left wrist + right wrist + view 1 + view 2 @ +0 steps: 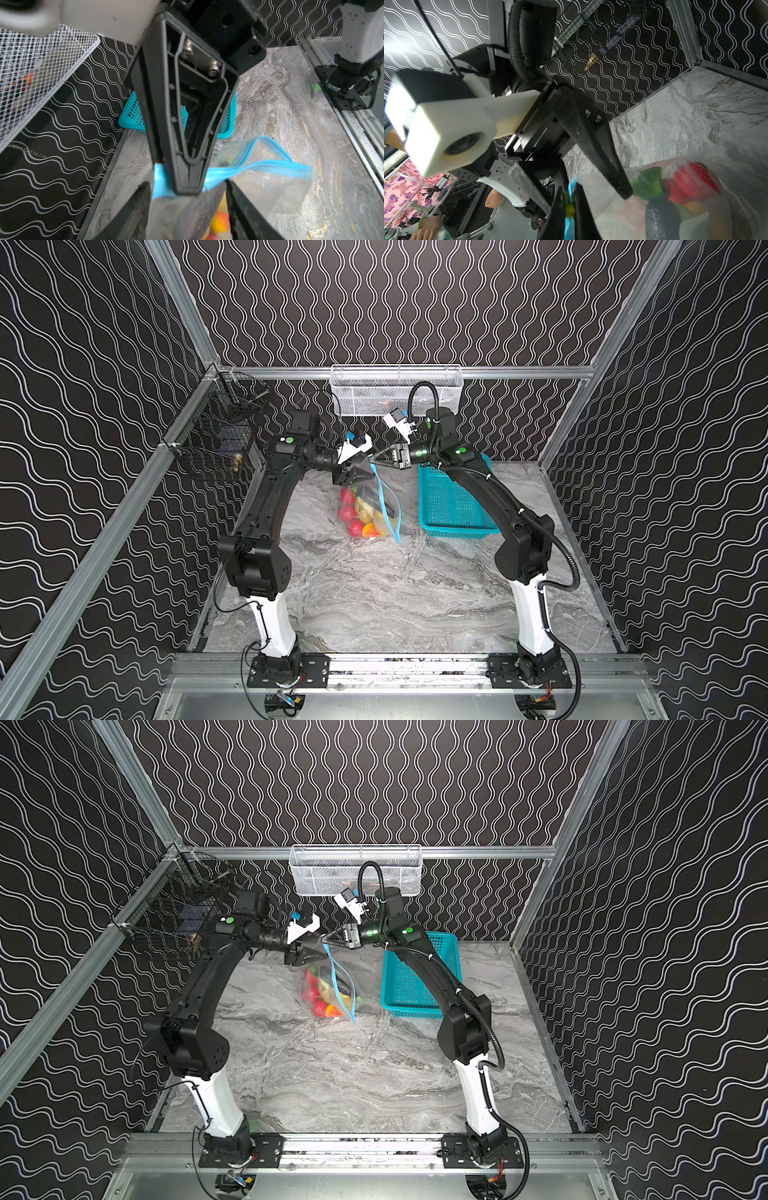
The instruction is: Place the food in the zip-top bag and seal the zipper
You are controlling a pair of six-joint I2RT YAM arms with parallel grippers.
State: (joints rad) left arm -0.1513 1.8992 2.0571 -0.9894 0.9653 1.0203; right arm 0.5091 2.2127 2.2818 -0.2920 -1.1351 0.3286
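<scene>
right gripper (375, 459), pinched shut on the slider end of the zipper (259, 166), hangs the zip-top bag (270, 187) with food (353, 514) low inside, bottom on the table (374, 593); left gripper (365, 476) half open astride the mouth, likely to steady sealing.

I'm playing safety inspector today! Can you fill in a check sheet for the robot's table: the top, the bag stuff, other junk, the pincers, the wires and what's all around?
Surface: grey marbled tabletop, no spills seen.
Job's things: zip-top bag held up by one top corner; the food is inside it; zipper gapes partly open.
Clutter: teal basket beside the bag.
Grippers: right pincer shut on the zipper at its yellow slider; left pincer open, fingers either side of the bag just below.
Cables: black hose loops above the right arm.
Surroundings: black walls with white wavy lines; white mesh basket on the back rail; black wire basket on the left rail.
</scene>
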